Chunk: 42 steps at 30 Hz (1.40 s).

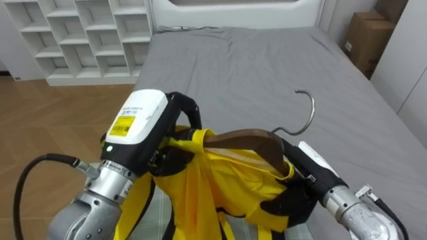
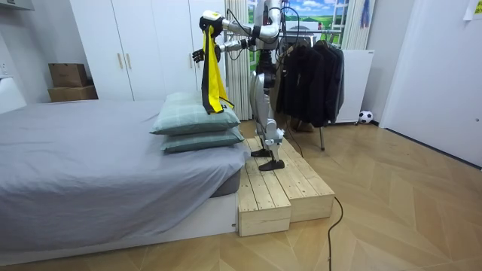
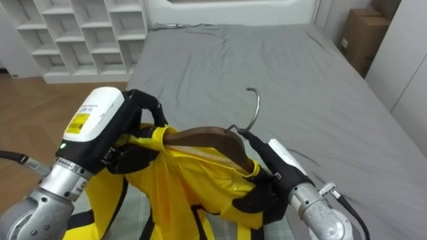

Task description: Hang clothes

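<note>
Between my hands the hanger (image 1: 250, 140) sits inside the yellow garment (image 1: 213, 183), its hook (image 1: 308, 110) rising just beyond the right hand (image 1: 303, 180). That hand is open; the left hand (image 1: 143, 130) clamps a cloth shoulder. Dressing looks unfinished, I judge; next calls for closing the right hand on the cloth, before turning to the rack (image 2: 316, 68) behind and hooking on.

No text legible enough to read. On white back cover of left robot hand (image 1: 143, 110): yellow sticker (image 1: 124, 125) with several lines of dark print, characters too small to make out; equally unreadable in right eye view. On side of cardboard box (image 1: 371, 33) standing right of bed (image 1: 253, 73), near its far end: small white label (image 1: 348, 47), print illegible as well
</note>
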{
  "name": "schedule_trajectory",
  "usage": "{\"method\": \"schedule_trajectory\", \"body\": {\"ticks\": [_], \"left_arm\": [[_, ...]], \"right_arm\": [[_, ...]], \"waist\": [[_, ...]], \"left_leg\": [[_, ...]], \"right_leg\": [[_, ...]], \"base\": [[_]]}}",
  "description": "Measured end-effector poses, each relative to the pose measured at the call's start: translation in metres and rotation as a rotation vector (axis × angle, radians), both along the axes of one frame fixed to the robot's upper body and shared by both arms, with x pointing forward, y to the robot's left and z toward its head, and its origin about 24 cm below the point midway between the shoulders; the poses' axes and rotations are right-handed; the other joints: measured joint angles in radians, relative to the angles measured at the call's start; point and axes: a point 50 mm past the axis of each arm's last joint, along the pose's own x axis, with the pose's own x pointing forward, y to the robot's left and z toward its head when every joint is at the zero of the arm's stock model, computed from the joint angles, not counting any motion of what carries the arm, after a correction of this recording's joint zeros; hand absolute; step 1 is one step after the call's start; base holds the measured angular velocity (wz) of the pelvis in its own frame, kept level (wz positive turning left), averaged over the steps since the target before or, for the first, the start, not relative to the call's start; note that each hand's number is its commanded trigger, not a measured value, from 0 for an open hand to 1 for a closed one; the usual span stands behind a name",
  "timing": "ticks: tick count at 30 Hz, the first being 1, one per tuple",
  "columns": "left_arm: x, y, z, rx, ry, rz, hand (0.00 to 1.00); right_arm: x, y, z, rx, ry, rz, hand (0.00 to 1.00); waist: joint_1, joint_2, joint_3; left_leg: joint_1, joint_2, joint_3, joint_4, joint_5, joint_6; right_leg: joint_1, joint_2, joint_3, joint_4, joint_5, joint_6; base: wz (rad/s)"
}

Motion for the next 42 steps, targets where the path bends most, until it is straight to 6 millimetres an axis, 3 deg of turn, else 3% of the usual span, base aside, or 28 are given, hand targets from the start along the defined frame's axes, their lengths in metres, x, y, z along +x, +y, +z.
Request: {"method": "schedule_trajectory", "body": {"ticks": [9,18,24,25,26,28,42], "left_arm": [[0.0009,-0.0005,-0.0026,0.012,0.042,-0.003,1.00],[0.0011,-0.0002,-0.0031,0.026,0.052,-0.004,1.00],[0.0011,-0.0007,-0.0033,0.026,0.053,-0.005,1.00],[0.0011,-0.0007,-0.0033,0.026,0.053,-0.005,1.00],[0.0011,-0.0006,-0.0033,0.026,0.053,-0.005,1.00],[0.0011,-0.0006,-0.0033,0.026,0.053,-0.005,1.00],[0.0015,0.0005,-0.0037,0.029,0.059,0.003,1.00]], "right_arm": [[-0.0002,-0.0028,-0.0064,-0.264,0.000,0.037,0.00],[0.0047,0.0000,-0.0035,-0.383,0.006,0.093,0.00],[0.0052,0.0009,-0.0017,-0.451,0.009,0.109,0.00],[0.0052,0.0010,-0.0018,-0.452,0.009,0.110,0.04],[0.0052,0.0012,-0.0019,-0.453,0.009,0.111,0.16],[0.0050,0.0019,-0.0024,-0.455,0.013,0.113,1.00],[0.0064,0.0031,-0.0014,-0.467,0.027,0.124,1.00]], "waist": [[0.005,-0.002,-0.0019],[0.009,-0.002,-0.0021],[0.007,-0.013,-0.0102],[0.008,-0.013,-0.0102],[0.008,-0.013,-0.0102],[0.008,-0.013,-0.0102],[0.009,-0.023,-0.0059]], "left_leg": [[0.005,0.002,0.001,0.000,0.000,0.000],[0.016,0.002,0.016,0.003,0.000,0.000],[0.018,0.001,0.016,0.006,0.000,0.000],[0.018,0.001,0.015,0.006,0.000,0.000],[0.018,0.001,0.014,0.006,0.000,0.000],[0.018,0.001,0.014,0.005,0.000,0.000],[0.020,0.001,0.015,0.002,0.000,0.000]], "right_leg": [[0.002,0.001,0.005,0.004,0.000,0.000],[-0.001,0.002,0.024,0.018,0.000,0.000],[0.001,0.001,0.026,0.018,0.000,0.000],[0.002,0.001,0.026,0.018,0.000,0.000],[0.002,0.001,0.026,0.018,0.000,0.000],[0.001,0.001,0.026,0.018,0.000,0.000],[0.001,0.001,0.026,0.016,0.000,0.000]], "base": [[0.00],[-0.05],[-0.01],[0.00],[0.00],[0.00],[0.00]]}}
